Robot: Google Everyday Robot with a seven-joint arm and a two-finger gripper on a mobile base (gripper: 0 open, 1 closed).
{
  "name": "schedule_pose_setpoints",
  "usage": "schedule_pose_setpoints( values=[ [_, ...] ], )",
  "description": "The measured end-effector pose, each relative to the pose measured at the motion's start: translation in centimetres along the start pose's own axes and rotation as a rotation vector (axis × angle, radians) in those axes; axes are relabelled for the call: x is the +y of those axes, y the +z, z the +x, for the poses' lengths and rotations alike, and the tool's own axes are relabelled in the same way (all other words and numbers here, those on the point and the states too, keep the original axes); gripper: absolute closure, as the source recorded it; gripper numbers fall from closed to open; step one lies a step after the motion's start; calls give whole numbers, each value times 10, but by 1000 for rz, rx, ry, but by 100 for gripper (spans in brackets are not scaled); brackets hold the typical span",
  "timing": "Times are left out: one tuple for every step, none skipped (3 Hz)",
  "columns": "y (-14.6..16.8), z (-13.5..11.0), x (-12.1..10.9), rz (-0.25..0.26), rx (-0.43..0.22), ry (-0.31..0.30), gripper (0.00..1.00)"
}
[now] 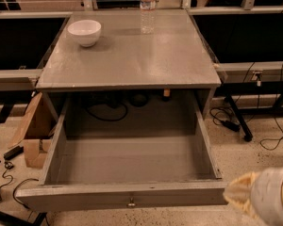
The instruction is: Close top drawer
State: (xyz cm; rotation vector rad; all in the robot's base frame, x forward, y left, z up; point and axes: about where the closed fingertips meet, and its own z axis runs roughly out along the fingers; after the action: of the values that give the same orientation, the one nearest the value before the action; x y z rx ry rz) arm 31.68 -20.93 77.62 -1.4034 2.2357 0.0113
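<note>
The top drawer (132,161) is a wide, deep grey wooden drawer, pulled fully out of the cabinet toward me and holding a black cable and other small items at its back. Its flat front panel (85,200) lies along the bottom of the view with a small round metal knob (131,203) at its centre. My gripper (266,199) shows as a blurred cream and white shape at the bottom right corner, just right of the front panel's right end and close to it.
The grey cabinet top (132,55) holds a white bowl (85,32) at the back left and a clear water bottle (147,8) at the back centre. A cardboard box (33,131) and cables lie on the floor at left. Cables lie at right.
</note>
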Motion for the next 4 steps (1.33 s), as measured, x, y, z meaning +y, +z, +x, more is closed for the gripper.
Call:
schedule_pose_setpoints(
  values=[
    [48, 38, 45, -12, -51, 72, 100],
    [87, 53, 70, -40, -78, 107, 100],
    [96, 57, 75, -42, -82, 119, 100],
    [100, 56, 74, -46, -89, 117, 100]
  ],
)
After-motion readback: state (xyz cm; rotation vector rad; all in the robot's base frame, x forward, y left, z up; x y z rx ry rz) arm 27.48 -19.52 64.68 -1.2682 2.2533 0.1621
